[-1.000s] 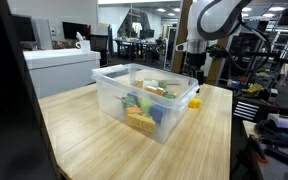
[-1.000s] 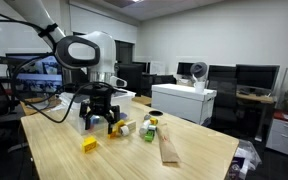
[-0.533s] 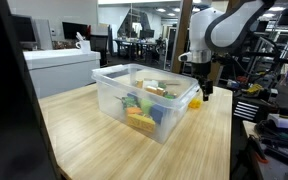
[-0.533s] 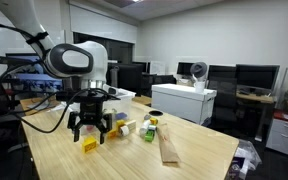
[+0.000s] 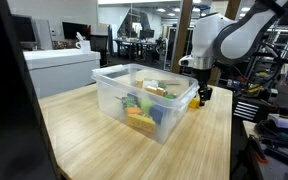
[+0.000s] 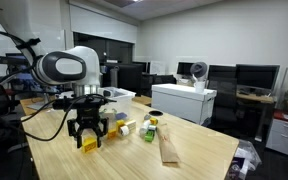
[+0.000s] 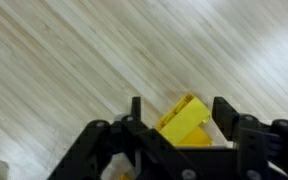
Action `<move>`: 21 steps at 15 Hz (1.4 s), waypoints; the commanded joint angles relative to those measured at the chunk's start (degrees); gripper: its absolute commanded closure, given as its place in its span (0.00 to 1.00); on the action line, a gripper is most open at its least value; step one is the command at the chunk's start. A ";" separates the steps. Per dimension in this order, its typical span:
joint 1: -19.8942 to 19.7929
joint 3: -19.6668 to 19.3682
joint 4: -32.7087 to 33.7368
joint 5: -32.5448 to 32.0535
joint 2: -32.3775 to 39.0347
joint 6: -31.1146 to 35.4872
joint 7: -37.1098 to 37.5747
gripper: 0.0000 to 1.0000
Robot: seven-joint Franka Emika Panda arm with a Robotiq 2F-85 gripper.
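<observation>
My gripper (image 7: 180, 112) is open, its two black fingers on either side of a yellow block (image 7: 184, 122) that lies on the light wooden table (image 7: 64, 60). In both exterior views the gripper (image 6: 89, 140) (image 5: 202, 97) hangs low over the tabletop, just beside the clear plastic bin (image 5: 144, 100). The yellow block (image 6: 87, 144) sits between the fingertips on the table. I cannot tell whether the fingers touch it.
The clear bin holds several coloured blocks (image 5: 142, 112). Small blocks (image 6: 124, 128), a can-like object (image 6: 150, 128) and a flat brown piece (image 6: 169, 148) lie on the table nearby. The table edge (image 5: 230, 130) is close to the gripper. Desks and monitors stand behind.
The arm has come down over the yellow block, which now lies between the open fingers.
</observation>
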 commanded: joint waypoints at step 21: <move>2.33 4.62 10.92 5.05 -11.93 2.64 17.77 0.91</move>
